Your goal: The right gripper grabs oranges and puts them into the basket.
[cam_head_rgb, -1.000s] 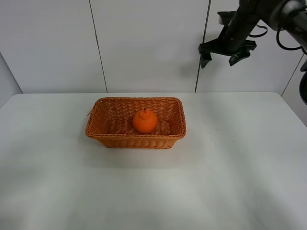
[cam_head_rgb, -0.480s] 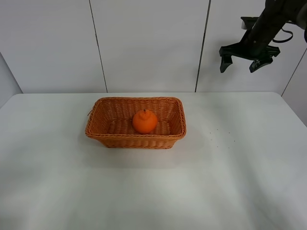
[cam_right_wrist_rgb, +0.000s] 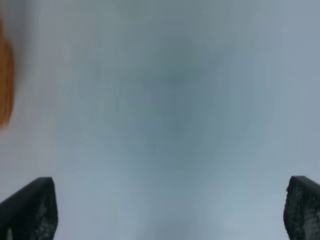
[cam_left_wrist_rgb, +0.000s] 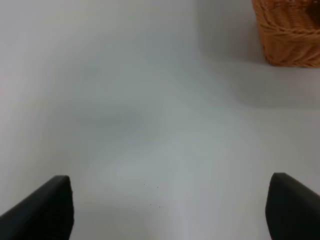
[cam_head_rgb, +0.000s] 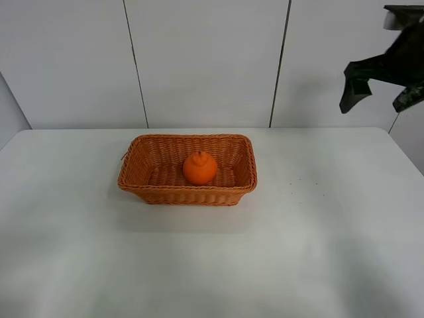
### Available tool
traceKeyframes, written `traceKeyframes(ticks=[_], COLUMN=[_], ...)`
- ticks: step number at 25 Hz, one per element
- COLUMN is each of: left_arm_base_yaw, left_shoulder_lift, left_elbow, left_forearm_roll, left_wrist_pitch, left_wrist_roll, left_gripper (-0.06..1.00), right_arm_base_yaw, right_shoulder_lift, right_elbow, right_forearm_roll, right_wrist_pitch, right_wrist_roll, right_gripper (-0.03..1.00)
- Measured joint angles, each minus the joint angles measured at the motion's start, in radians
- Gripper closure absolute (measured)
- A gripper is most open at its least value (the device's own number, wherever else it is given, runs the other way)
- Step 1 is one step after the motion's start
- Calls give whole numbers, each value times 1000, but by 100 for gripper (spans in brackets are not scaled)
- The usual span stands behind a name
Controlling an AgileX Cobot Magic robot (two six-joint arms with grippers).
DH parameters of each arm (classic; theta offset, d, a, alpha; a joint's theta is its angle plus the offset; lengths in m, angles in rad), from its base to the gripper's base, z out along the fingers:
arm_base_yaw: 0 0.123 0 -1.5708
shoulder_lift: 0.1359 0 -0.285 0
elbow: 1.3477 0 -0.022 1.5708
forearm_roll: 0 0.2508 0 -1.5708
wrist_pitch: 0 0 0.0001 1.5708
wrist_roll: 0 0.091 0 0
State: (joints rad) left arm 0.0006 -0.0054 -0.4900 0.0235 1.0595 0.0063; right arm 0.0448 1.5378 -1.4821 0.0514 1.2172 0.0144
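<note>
Exterior high: orange [cam_head_rgb: 199,167] sits inside the basket [cam_head_rgb: 187,195], right gripper [cam_head_rgb: 383,97] high over the worktop's far right corner, empty with fingers spread.
We judge placement done; basket sits mid-worktop toward the far edge. We'd retreat well clear of the basket, jaws left apart. Left gripper [cam_left_wrist_rgb: 170,207] is also spread, holding nothing, above bare table [cam_left_wrist_rgb: 150,125].

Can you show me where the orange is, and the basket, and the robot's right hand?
orange [cam_head_rgb: 199,168]: high outside view, on the middle of the fruit.
basket [cam_head_rgb: 187,195]: high outside view, on its front woven wall.
right hand [cam_head_rgb: 383,101]: high outside view, midway between its two open fingertips, up in the air.
</note>
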Motion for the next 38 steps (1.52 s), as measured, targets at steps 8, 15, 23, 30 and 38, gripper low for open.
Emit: traceKeyframes(ticks=[8, 15, 23, 30, 38], left_arm_base_yaw=[0, 0, 0, 0, 0], left_shoulder_lift=[0, 0, 0, 0, 0], left_elbow=[0, 0, 0, 0, 0], left_forearm_roll=[0, 0, 0, 0, 0], left_wrist_pitch=[0, 0, 0, 0, 0], left_wrist_roll=[0, 0, 0, 0, 0], left_gripper=[6, 6, 6, 6, 6], right_arm_base_yaw=[0, 0, 0, 0, 0], right_shoulder_lift=[-554, -1027, -1417, -1540, -1540], right_elbow=[536, 881, 984, 986, 986], right_forearm_roll=[-1, -51, -64, -67, -67], right_wrist_pitch=[-7, -148, -184, -189, -189], right_wrist_roll=[0, 0, 0, 0, 0], right_gripper=[28, 28, 28, 28, 28])
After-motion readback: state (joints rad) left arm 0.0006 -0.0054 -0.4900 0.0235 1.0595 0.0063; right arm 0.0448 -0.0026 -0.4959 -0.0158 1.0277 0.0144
